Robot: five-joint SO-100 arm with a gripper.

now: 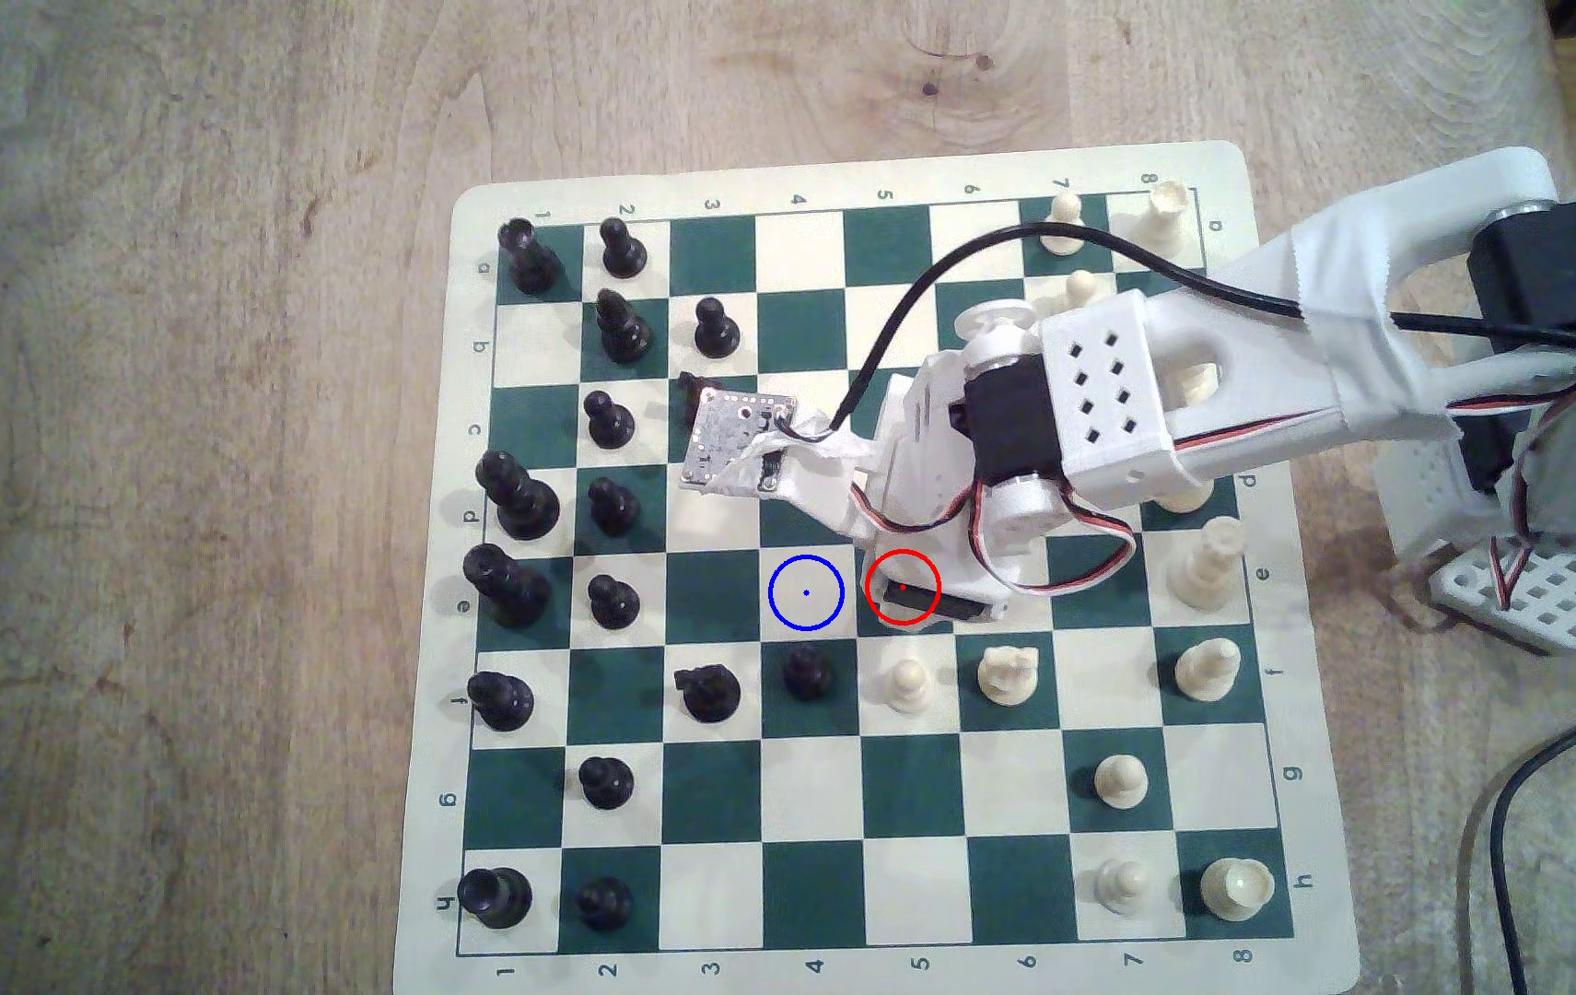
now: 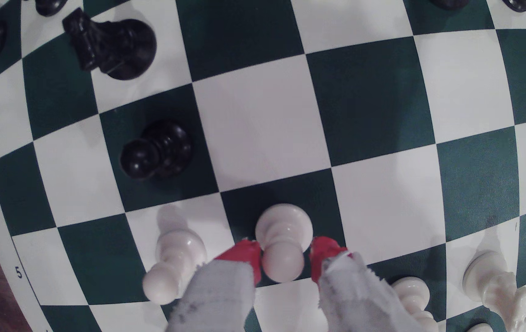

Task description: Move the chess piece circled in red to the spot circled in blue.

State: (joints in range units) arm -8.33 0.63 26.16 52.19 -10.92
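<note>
Two red fingertips (image 2: 248, 255) flank pawn (image 2: 282, 245) head, contact unclear; end effector (image 2: 285, 260) narrow.

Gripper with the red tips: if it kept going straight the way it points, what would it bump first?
Probably the cream pawn: its head already sits between the gripper fingers. Beyond it lies the green square, though depth is unclear.

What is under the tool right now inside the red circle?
In the wrist view a cream pawn stands on a green square, its head between the red fingertips of the tool. In the exterior view the arm covers the pawn, so its base contact cannot be checked there.
</note>
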